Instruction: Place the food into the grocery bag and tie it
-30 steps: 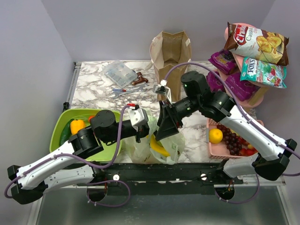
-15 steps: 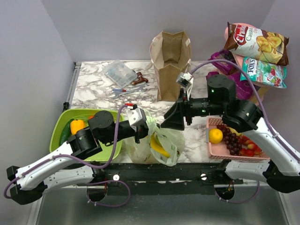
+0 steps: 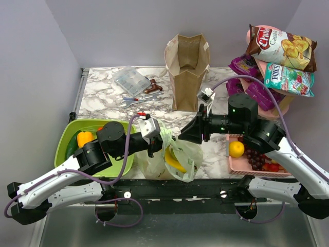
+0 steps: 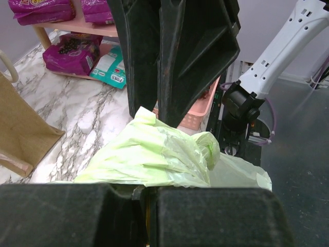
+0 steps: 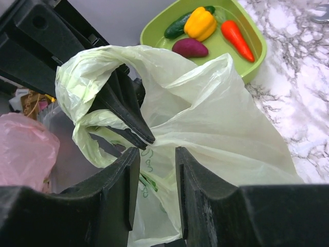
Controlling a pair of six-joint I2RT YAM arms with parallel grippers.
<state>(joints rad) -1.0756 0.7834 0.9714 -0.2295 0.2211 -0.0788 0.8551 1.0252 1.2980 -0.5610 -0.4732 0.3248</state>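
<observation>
The pale green grocery bag (image 3: 177, 157) sits at the table's near edge with a bunch of bananas (image 3: 174, 160) inside. My left gripper (image 3: 154, 145) is shut on the bag's upper plastic (image 4: 154, 159), and a handle loop (image 5: 69, 82) drapes round its fingers (image 5: 128, 116). My right gripper (image 5: 157, 152) faces it from the right, open by a narrow gap, with bag film (image 5: 226, 118) lying just beyond its tips. In the top view the right gripper (image 3: 181, 138) hovers just behind the bag's mouth. A yellow pepper (image 3: 84, 138) lies in the green tray (image 3: 67, 135), and an orange (image 3: 236, 149) in the pink basket (image 3: 234, 167).
A stiff brown paper bag (image 3: 187, 69) stands at the back centre. A clear plastic box (image 3: 128, 80) and small tools lie to its left. Snack bags (image 3: 280, 49) crowd a pink shelf at the right. The tray also holds a cucumber (image 5: 182, 25), a carrot (image 5: 236, 36) and a purple sweet potato (image 5: 190, 47).
My right arm has shifted a little to the right, still reaching in at the bag. Its jaws widened and then narrowed again. The left arm has kept its hold and place.
</observation>
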